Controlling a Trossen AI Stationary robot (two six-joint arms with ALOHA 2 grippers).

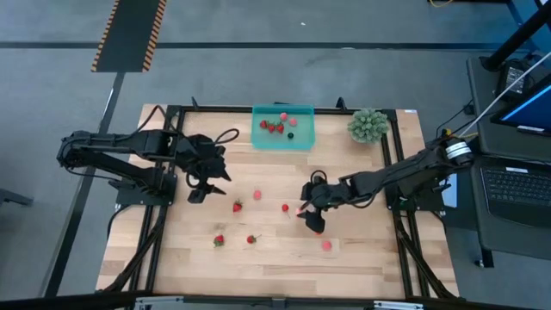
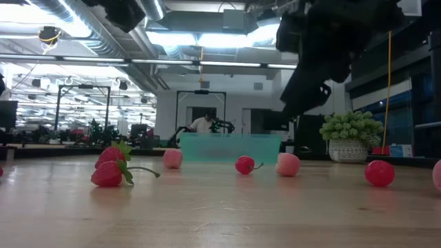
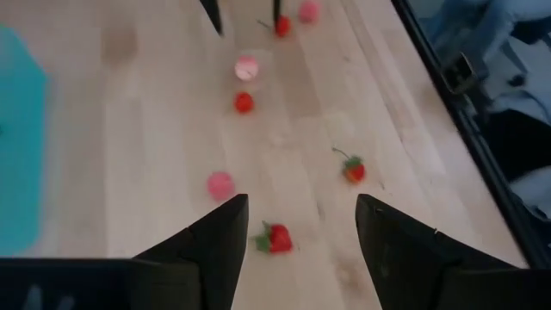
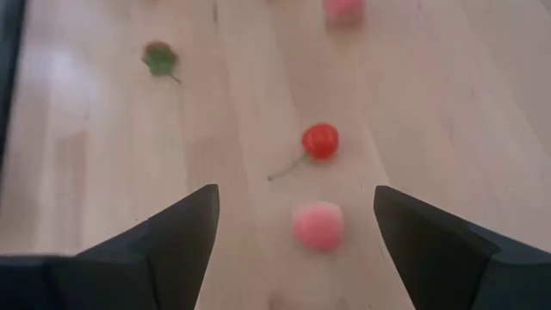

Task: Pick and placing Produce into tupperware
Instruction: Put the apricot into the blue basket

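Though mostly bare, tupperware [image 1: 283, 135] with produce [image 1: 274, 127].

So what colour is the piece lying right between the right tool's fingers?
Pale pink, the round piece below the red cherry; the right wrist view shows it best.

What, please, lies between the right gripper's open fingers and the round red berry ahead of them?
In the right wrist view, a pink berry lies on the table between the right gripper and the red berry.
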